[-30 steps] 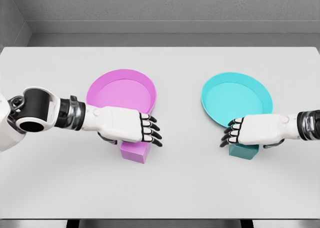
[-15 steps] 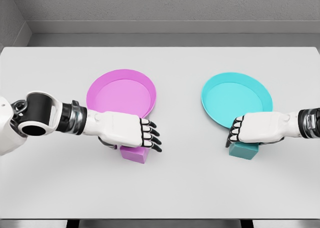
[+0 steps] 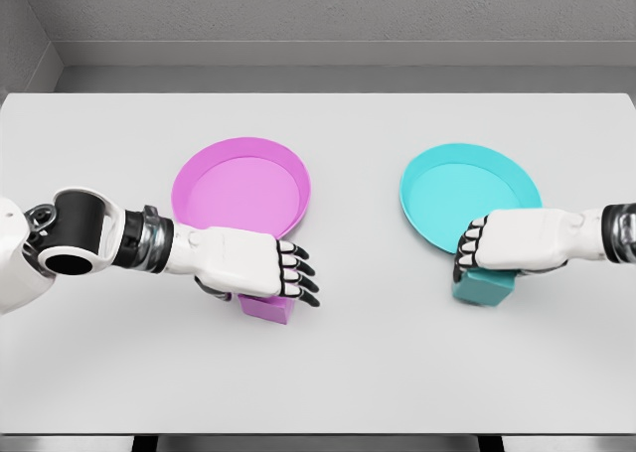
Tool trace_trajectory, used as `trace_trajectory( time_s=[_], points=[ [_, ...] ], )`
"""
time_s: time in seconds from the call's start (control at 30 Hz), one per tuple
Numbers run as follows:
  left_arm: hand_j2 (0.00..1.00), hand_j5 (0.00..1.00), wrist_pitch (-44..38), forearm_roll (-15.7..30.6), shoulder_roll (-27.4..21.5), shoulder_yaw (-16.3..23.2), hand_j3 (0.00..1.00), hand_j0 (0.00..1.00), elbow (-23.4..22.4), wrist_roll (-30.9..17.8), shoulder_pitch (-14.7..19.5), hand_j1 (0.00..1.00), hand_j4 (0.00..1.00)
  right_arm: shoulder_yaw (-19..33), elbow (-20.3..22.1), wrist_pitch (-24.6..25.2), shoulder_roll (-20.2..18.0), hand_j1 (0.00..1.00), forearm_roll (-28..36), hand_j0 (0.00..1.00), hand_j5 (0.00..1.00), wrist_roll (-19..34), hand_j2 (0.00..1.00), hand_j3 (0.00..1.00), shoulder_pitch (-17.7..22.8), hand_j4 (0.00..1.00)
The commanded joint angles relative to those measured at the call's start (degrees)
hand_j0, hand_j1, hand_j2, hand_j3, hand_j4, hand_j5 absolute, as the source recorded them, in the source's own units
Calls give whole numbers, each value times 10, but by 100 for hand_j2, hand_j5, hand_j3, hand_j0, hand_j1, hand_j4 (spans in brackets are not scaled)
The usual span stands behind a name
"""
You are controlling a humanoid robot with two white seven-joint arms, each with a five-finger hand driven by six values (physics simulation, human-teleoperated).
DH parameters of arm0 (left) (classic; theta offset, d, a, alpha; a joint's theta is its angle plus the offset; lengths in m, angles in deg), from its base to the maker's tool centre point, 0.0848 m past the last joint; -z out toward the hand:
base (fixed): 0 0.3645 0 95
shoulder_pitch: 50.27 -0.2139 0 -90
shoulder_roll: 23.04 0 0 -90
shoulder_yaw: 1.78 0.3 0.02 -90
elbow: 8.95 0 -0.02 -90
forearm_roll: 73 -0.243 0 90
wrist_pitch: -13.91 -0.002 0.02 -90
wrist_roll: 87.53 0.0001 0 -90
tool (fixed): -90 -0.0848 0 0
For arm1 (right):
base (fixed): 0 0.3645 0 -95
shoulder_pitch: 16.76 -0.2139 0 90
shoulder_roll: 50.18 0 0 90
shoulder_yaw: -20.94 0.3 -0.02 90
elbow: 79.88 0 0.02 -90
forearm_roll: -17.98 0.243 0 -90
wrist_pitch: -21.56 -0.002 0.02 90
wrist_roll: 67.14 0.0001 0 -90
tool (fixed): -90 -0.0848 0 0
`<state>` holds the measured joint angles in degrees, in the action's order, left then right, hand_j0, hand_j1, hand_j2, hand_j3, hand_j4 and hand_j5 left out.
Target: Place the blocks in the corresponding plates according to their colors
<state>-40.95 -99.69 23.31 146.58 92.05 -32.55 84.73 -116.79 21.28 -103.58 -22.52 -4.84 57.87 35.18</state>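
A magenta block (image 3: 268,309) lies on the white table just in front of the magenta plate (image 3: 241,184). My left hand (image 3: 260,273) hovers low over it, covering its top, with the fingers (image 3: 297,269) relaxed and reaching past the block's right edge. A teal block (image 3: 484,288) sits at the near rim of the teal plate (image 3: 467,189). My right hand (image 3: 475,261) lies on top of it, its fingers (image 3: 469,245) curled down over the block's left side, shut on it.
The white table (image 3: 358,363) stretches wide in front of and between the two plates. A grey wall runs behind its far edge.
My left hand has sunk lower onto the magenta block. My right hand's fingers curled down around the teal block, and hand and block have shifted slightly up toward the teal plate.
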Motion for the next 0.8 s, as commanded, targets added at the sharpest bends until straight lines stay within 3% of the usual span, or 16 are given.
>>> trace_trajectory(
  time_s=[0.0,0.17,0.47,0.57,0.77],
  points=[
    [100,100,-1,-2,-2,-1,100,100,0,0,0,100,100,9,0,1,-2,71,12,71,71,0,71,71,1,71],
    [100,100,-1,-2,-5,-3,100,100,0,0,0,100,100,34,0,1,-24,71,37,71,71,0,71,71,0,71],
    [96,96,-1,-18,-1,-3,96,96,0,0,-6,96,96,62,-1,1,-27,71,65,71,71,0,71,71,1,71],
    [94,94,-1,-20,-3,-3,94,94,0,0,-6,94,94,115,-2,1,-36,71,86,71,71,0,71,71,2,71],
    [85,85,-1,-20,-4,-2,85,85,0,0,-6,85,85,179,-16,1,-16,71,109,71,71,0,71,71,0,71]
  ],
)
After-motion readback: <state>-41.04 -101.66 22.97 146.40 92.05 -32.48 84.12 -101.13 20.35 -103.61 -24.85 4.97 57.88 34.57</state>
